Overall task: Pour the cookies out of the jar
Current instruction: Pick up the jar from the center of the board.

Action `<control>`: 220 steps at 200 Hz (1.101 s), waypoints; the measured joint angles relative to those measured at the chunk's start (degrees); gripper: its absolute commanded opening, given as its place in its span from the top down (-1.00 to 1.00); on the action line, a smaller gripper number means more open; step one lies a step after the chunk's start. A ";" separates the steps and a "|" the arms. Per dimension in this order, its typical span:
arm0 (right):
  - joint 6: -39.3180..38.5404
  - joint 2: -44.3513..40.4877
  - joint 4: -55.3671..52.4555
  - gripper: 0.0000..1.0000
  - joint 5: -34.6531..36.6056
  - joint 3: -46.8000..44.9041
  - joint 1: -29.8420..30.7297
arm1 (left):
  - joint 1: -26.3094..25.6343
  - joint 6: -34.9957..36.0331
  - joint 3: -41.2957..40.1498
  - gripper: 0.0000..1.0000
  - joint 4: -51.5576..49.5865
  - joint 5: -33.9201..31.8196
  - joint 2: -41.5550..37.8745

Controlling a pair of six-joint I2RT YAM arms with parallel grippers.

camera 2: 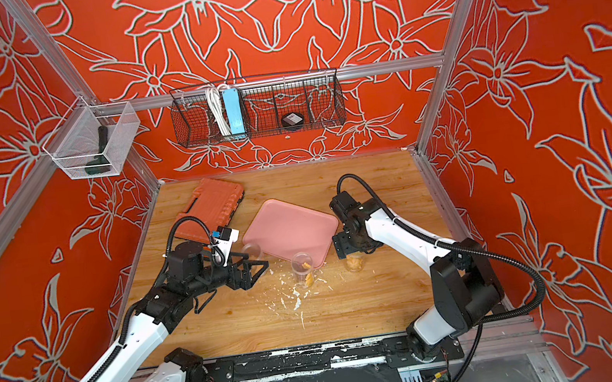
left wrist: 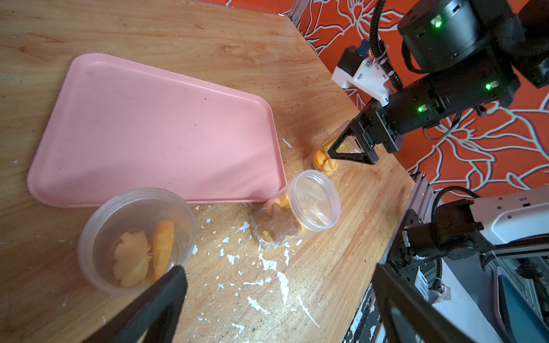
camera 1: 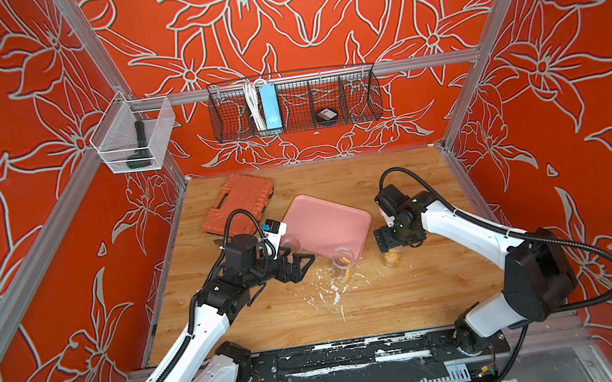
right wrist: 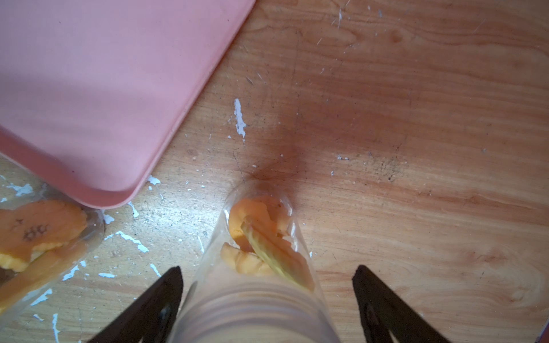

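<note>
Presently the left gripper [camera 1: 304, 268] and right gripper [right wrist: 267, 268] are held open, nothing gripped.
A jar [left wrist: 89, 234] of cookies [left wrist: 133, 258] is seen just beside one left finger [left wrist: 160, 303]; a second jar [right wrist: 255, 314], cookies [right wrist: 261, 237] inside, is straddled unclamped by the right fingers [right wrist: 154, 303].

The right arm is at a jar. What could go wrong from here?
1. The right end effector straddles the right jar slightly off-centre, jaws open; closing may shove or tip it.
2. The middle jar stands open close by, at the edge of the pink tray; a swing to pour could knock it over.
</note>
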 measured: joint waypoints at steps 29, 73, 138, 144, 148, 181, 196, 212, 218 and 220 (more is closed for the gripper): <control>0.02 0.11 0.26 -0.77 -0.02 -0.61 0.00 | 0.00 -0.02 0.00 -0.96 0.00 0.00 0.00; 0.04 0.87 1.03 -0.66 -0.07 -0.85 0.00 | 0.00 -0.02 0.00 -0.96 0.00 0.00 0.00; 0.00 1.03 1.49 -0.47 -0.13 -1.46 0.00 | 0.00 -0.02 -0.02 -0.96 0.00 -0.02 0.02; 0.00 1.03 1.51 -0.45 -0.13 -1.49 0.00 | 0.00 -0.02 -0.02 -0.96 0.00 -0.02 0.02; 0.13 1.03 1.53 -0.43 -0.15 -1.49 0.02 | 0.00 -0.02 -0.02 -0.96 0.00 -0.04 0.02; 0.07 1.03 1.55 -0.35 -0.17 -1.49 0.02 | 0.00 -0.02 -0.02 -0.96 0.00 -0.04 0.02; 0.07 1.03 1.55 -0.34 -0.20 -1.49 0.00 | 0.00 -0.02 -0.02 -0.96 0.00 -0.04 0.02; 0.07 1.01 1.55 -0.31 -0.20 -1.49 0.02 | 0.00 -0.02 -0.02 -0.96 0.00 -0.04 0.02; 0.07 1.01 1.55 -0.30 -0.22 -1.49 0.00 | 0.00 -0.02 -0.02 -0.96 0.00 -0.04 0.02; 0.09 0.98 1.55 -0.30 -0.22 -1.49 0.02 | 0.00 -0.02 -0.02 -0.96 0.00 -0.04 0.02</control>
